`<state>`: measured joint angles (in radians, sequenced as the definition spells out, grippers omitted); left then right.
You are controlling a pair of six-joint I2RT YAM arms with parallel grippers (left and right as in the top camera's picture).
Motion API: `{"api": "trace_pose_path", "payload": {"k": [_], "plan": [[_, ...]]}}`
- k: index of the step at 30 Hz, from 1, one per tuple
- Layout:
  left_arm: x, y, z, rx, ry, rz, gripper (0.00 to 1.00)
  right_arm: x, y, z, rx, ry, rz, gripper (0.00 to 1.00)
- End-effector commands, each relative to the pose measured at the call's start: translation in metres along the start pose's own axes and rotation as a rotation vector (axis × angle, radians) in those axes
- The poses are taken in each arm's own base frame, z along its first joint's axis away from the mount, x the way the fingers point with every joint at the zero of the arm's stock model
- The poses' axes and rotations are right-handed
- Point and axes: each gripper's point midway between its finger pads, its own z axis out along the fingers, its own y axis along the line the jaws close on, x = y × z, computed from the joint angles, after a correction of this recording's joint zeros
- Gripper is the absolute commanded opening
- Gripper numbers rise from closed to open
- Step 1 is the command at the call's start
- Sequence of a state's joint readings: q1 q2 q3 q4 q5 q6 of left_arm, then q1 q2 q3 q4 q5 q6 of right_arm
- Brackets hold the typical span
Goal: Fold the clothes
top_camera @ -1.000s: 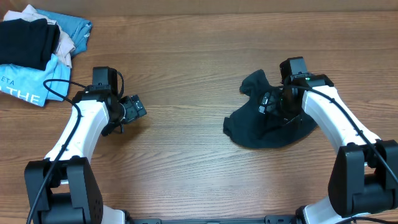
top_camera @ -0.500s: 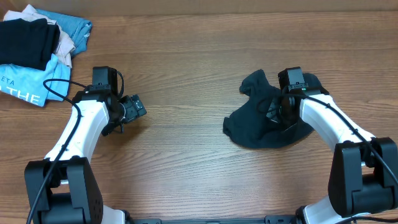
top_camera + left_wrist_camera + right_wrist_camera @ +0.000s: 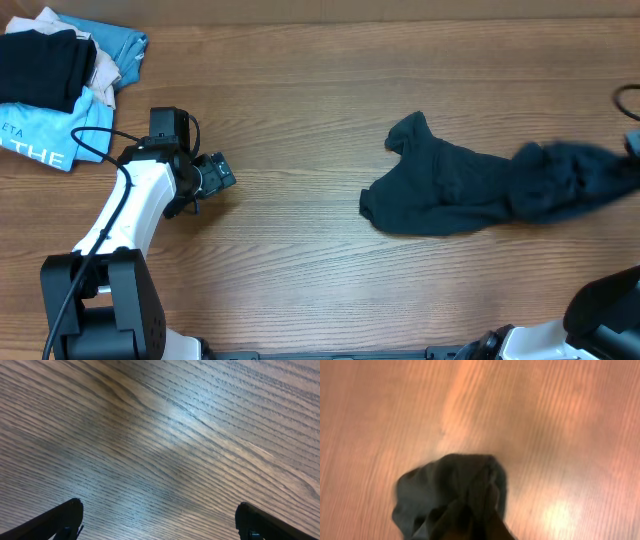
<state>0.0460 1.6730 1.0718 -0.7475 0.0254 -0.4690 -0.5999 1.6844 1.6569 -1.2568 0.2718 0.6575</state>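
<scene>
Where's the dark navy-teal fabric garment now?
The garment lies on the right half of the wooden table in the overhead view, stretched toward the right edge, well apart from the left gripper.

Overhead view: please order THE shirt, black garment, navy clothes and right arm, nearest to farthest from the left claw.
From the left claw:
1. THE shirt, left.
2. Black garment, top left, and navy clothes, right: too close to call.
3. Right arm, bottom right.

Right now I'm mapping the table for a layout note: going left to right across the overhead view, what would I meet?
Pile of clothes → left gripper → dark garment, which stretches to the right edge.
</scene>
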Motion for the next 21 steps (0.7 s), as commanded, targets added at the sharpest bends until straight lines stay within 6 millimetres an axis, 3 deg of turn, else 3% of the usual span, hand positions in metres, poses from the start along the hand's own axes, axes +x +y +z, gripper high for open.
{"api": "trace_pose_path", "payload": {"k": [1, 4, 5, 9, 14, 17, 19, 21], "plan": [[0.002, 0.002, 0.004, -0.01, 0.008, -0.002, 1.0, -0.007, -0.014, -0.004, -0.075, 0.075, 0.117, 1.0], [0.007, -0.001, 0.004, 0.012, 0.034, 0.008, 1.0, 0.007, -0.01, -0.006, -0.139, 0.176, 0.138, 1.0], [0.022, -0.034, -0.001, 0.208, 0.107, 0.127, 1.0, 0.025, 0.011, -0.014, -0.258, 0.268, 0.044, 1.0], [0.042, -0.088, -0.016, 0.443, 0.149, 0.298, 1.0, 0.057, 0.043, -0.033, -0.446, 0.378, -0.159, 1.0], [0.104, -0.189, -0.041, 0.603, 0.138, 0.598, 1.0, 0.066, 0.051, -0.037, -0.455, 0.384, -0.198, 1.0], [0.141, -0.246, -0.06, 0.71, 0.092, 0.676, 1.0, 0.066, 0.052, -0.037, -0.456, 0.382, -0.2, 1.0], [0.154, -0.267, -0.065, 0.716, 0.051, 0.659, 1.0, 0.067, 0.052, -0.036, -0.454, 0.386, -0.199, 1.0], [0.157, -0.273, -0.063, 0.669, -0.002, 0.627, 1.0, 0.069, 0.05, -0.034, -0.449, 0.393, -0.199, 1.0]]}}
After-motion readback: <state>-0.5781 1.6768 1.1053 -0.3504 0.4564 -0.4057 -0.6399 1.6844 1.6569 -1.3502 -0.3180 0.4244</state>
